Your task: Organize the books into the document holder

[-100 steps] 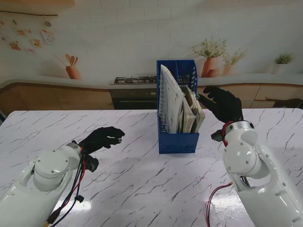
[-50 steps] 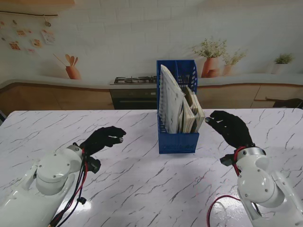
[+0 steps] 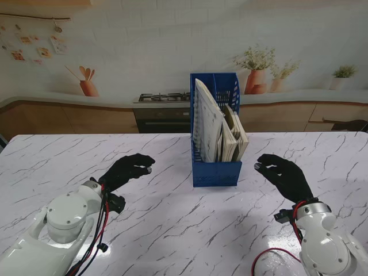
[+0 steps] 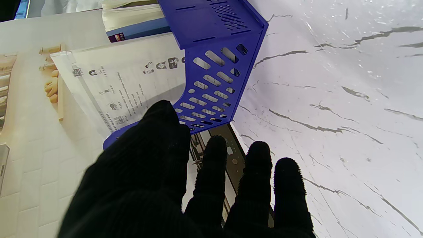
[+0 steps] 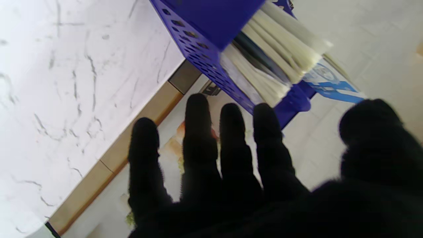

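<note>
Your blue document holder stands upright mid-table on the white marble table, toward the far side from you. The books are already inside it, packed on edge and leaning right; the tallest, a white-covered one, sits at the left of the stack and sticks up past the holder's low front wall.

Your left hand, in a black glove, hovers over the table to the left of the holder, well apart from it. The forearm comes up from the near-left corner, and the hand points toward the holder. Its fingers are loosely curled and spread, nothing in them. In the left wrist view the hand shows three separated fingers with the thumb off to one side, and the slotted side wall of the holder plus a printed page beyond them.

Your right hand, also gloved, hangs to the right of the holder, near but not touching. The palm faces the holder, fingers extended and apart, thumb toward the holder. It's empty. The right wrist view confirms it: the hand has its fingers fanned with gaps between them, and the book edges show in the holder's open side ahead.
</note>
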Robot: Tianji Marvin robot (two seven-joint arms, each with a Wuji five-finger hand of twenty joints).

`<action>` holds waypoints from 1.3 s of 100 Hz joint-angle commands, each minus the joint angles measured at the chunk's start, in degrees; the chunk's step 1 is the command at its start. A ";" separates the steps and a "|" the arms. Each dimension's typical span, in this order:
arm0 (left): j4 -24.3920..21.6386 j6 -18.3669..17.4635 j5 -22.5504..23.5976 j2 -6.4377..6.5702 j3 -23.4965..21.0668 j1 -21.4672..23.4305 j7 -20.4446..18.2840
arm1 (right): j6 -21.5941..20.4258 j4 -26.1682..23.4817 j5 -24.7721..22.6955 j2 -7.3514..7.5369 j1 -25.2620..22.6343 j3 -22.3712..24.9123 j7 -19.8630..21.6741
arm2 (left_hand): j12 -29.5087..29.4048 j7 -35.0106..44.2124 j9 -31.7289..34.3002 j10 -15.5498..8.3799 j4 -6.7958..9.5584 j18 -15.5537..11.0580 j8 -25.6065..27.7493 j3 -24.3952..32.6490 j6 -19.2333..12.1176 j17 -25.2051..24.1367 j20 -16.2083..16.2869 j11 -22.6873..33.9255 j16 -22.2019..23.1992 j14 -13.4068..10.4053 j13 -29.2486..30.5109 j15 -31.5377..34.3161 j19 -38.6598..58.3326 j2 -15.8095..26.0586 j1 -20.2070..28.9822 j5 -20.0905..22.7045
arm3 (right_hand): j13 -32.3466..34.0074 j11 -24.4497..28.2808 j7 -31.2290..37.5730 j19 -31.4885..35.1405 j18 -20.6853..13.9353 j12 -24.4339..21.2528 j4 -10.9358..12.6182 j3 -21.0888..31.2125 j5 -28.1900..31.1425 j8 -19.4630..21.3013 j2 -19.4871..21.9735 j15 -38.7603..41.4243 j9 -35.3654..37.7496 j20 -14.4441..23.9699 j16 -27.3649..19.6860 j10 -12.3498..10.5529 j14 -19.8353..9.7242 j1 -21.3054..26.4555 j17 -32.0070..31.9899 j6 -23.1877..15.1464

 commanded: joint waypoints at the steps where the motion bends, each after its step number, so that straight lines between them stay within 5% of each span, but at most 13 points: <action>1: 0.09 -1.84 -0.29 -0.67 0.56 0.61 -0.18 | 0.00 2.13 1.30 -0.59 -0.26 -0.75 0.37 | 0.48 0.28 0.89 -1.64 1.53 -0.75 0.22 -0.33 -1.39 -0.78 -0.68 -0.03 -0.31 -0.92 -1.33 -1.79 -1.84 1.56 -0.85 -1.66 | -0.07 0.97 0.62 -0.20 4.54 0.61 2.29 0.61 0.64 1.57 -0.26 0.69 1.14 0.35 0.75 -1.19 -1.83 1.12 -0.61 -1.09; 31: -1.68 -1.29 -0.13 -1.17 0.47 3.42 2.54 | -5.20 5.33 4.41 -0.05 0.38 -2.26 3.20 | 0.65 0.41 1.18 -1.61 1.46 -0.70 0.35 -0.43 -1.50 -0.37 -0.46 0.12 -0.11 -0.89 -0.86 -1.69 -1.67 1.33 -0.65 -1.49 | 1.08 2.06 1.08 1.33 3.68 0.54 2.26 0.65 1.05 1.87 -1.09 1.79 1.78 1.05 0.94 -1.64 -2.29 0.94 0.72 -1.95; 89: -1.34 -2.85 -1.28 -1.54 0.43 4.85 3.93 | -6.50 9.45 7.18 0.04 3.41 -5.11 4.43 | 1.60 0.66 1.77 -1.71 1.20 -0.46 0.58 -0.61 -1.55 -0.22 1.38 1.04 1.22 -0.82 -0.15 -0.41 -0.60 1.16 -0.31 -1.35 | 2.24 2.43 1.50 1.37 3.32 0.87 2.33 4.49 1.45 2.04 -3.59 3.38 2.62 1.59 1.75 -0.97 -0.53 -0.13 -0.35 -1.35; 130: -1.59 -2.72 -1.70 -1.85 0.53 6.13 5.25 | -9.05 11.86 9.81 0.23 6.35 -6.94 6.11 | 1.51 0.57 1.62 -1.67 1.24 -0.45 0.52 -0.74 -1.64 -0.27 1.59 0.83 1.23 -0.85 -0.27 -0.54 -0.80 1.23 -0.20 -1.35 | 0.78 2.52 0.93 -0.39 2.39 0.69 1.99 7.08 0.40 2.05 -4.02 2.57 1.07 0.93 1.02 -1.32 -1.89 -1.01 -1.93 -1.14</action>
